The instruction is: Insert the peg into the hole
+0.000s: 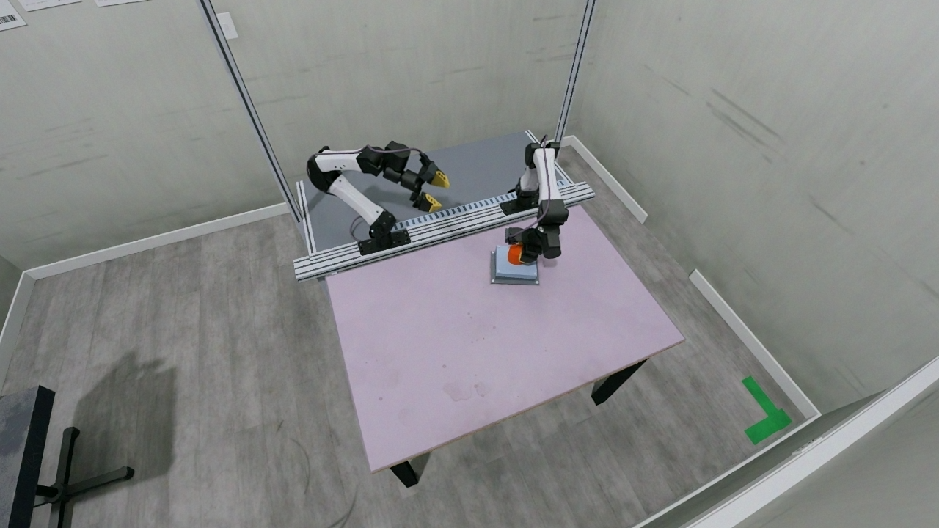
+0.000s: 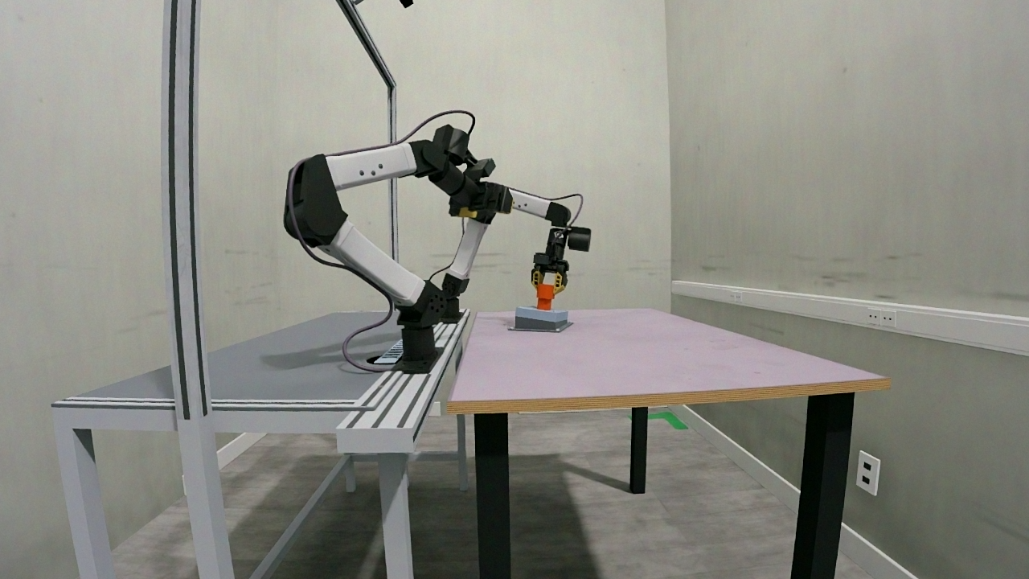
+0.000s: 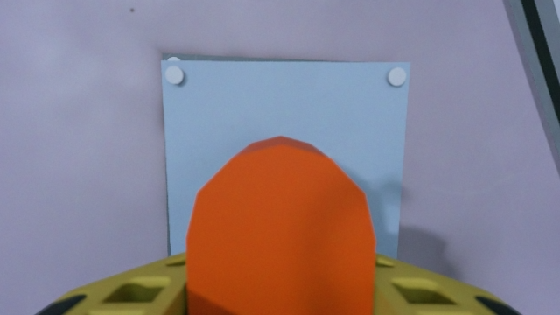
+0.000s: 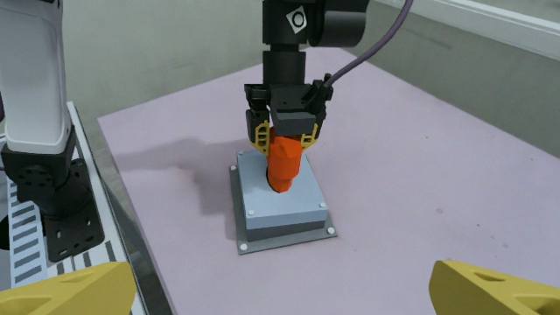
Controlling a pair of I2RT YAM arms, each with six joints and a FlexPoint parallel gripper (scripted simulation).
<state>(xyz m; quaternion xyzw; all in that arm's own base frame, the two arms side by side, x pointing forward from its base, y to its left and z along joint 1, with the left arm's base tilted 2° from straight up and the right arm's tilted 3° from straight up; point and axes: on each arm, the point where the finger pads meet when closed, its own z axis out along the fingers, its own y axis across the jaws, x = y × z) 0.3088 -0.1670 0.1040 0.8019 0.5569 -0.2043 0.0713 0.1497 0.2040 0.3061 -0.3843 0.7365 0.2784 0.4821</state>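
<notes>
My left gripper [image 2: 548, 282] [image 3: 280, 260] is shut on the orange peg [image 1: 514, 254] [image 2: 545, 295] [image 3: 281, 210] [image 4: 285, 162], its yellow fingers on both sides of the wide upper part. The peg stands about upright, narrow end down, over the light blue plate [image 1: 515, 270] [image 2: 528, 314] [image 3: 280, 96] [image 4: 258, 199]. In the right wrist view a dark sliver of the hole [image 4: 268, 176] shows on the left of the peg's foot. The peg hides the rest; whether its tip is inside the rim I cannot tell. My right gripper [image 1: 438, 193] [image 4: 281, 274] is open and empty, away from the plate.
The plate's block sits on a grey base [image 4: 280, 245] with white corner studs, on the pink table [image 1: 459, 354] [image 2: 647, 359]. The metal rail [image 1: 452, 223] with both arm bases runs behind it. The right arm stays above the rail side.
</notes>
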